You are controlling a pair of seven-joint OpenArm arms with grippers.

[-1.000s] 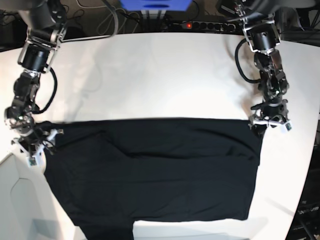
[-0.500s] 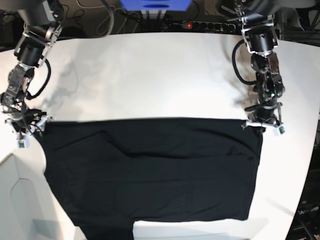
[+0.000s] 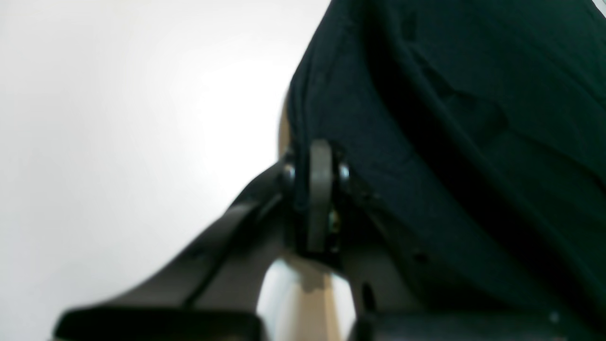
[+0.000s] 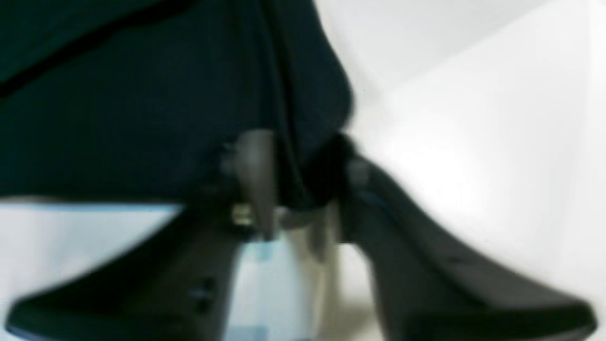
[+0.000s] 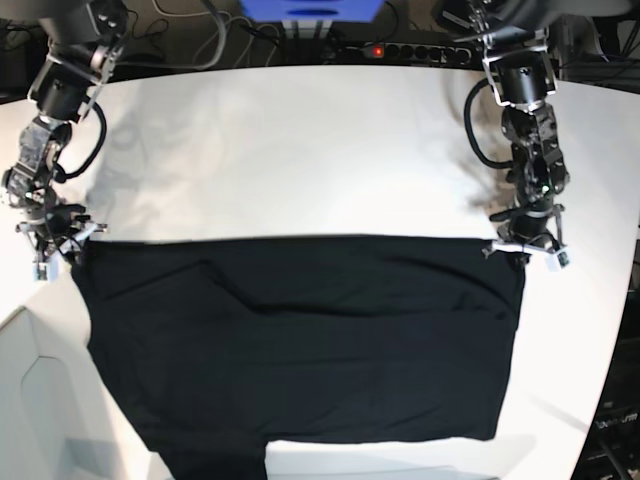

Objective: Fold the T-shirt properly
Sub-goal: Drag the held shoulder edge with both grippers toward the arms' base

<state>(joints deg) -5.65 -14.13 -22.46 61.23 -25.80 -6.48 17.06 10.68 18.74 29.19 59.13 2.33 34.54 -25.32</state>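
Base view: T-shirt (image 5: 300,340) dark, spread on pale table (image 5: 330,150), near half of scene; left arm's jaws (image 5: 521,254) at its far right corner, right arm's jaws (image 5: 78,254) at far left corner, likely placed there so both ends of the far edge lift together for a fold; whether cloth is pinched is too small to tell here

Left wrist view: adds the grip, left jaws closed on bunched cloth, edge creased up between the fingertips

Right wrist view: blurred, cloth corner sits between right jaws, can't tell if clamped yet; a slip there would skew the fold
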